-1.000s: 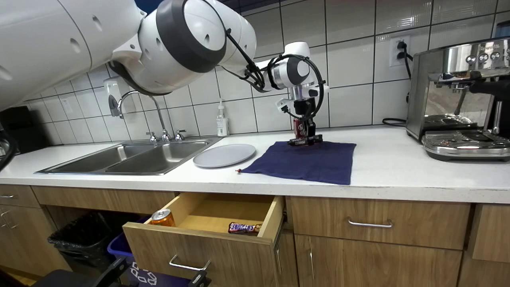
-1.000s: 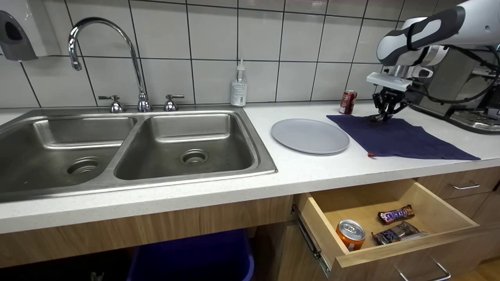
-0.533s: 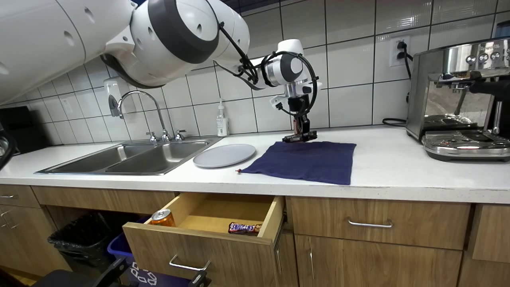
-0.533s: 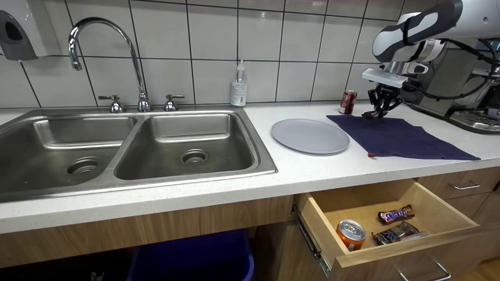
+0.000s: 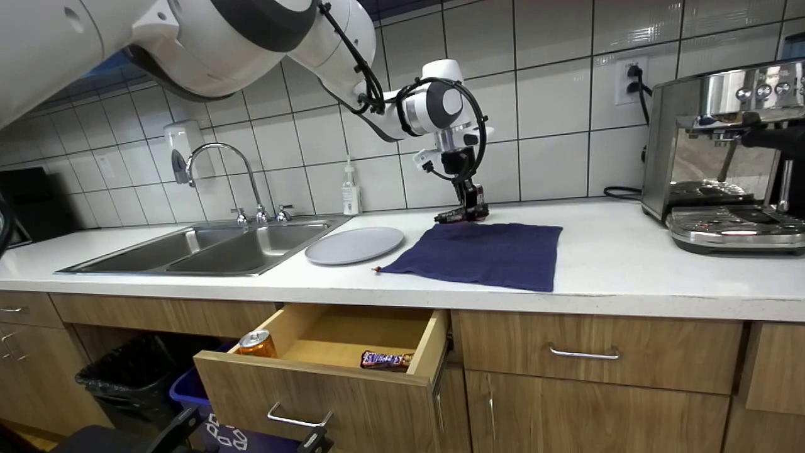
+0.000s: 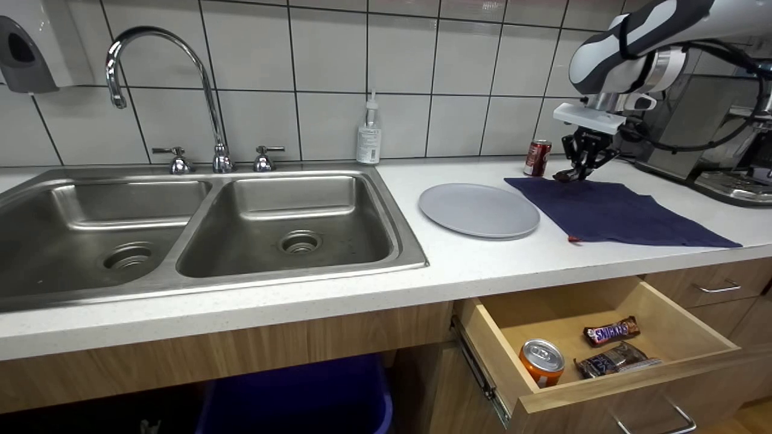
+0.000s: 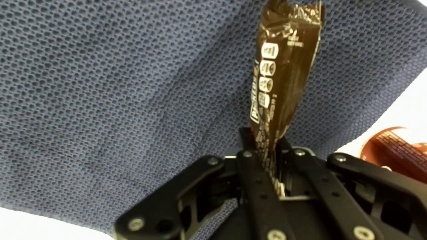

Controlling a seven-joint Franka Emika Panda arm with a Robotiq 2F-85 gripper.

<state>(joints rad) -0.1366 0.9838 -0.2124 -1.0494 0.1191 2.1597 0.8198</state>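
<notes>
In the wrist view a brown-wrapped snack bar point(image 7: 287, 66) stands out lengthwise from my gripper point(image 7: 266, 138), pinched between its two black fingers. Both exterior views show the gripper point(image 5: 464, 211) pointing down over the back part of a navy cloth point(image 5: 497, 258), with the bar point(image 6: 567, 175) lying crosswise at its tips. Whether the bar touches the cloth, I cannot tell. Close by, behind the cloth, a red soda can point(image 6: 537, 158) stands upright; the gripper partly hides it in an exterior view. That can point(image 7: 397, 150) also shows at the wrist view's right edge.
A grey plate point(image 6: 479, 210) lies between the cloth and the double sink point(image 6: 398, 265). Below the counter an open drawer point(image 6: 681, 355) holds an orange can point(image 6: 542, 361), a Snickers bar point(image 6: 611, 331) and a dark packet point(image 6: 612, 360). An espresso machine point(image 5: 729, 157) stands beyond the cloth.
My gripper, still holding the bar, has moved left in both exterior views, toward the plate side, and risen slightly. The cloth, can and drawer contents have stayed put.
</notes>
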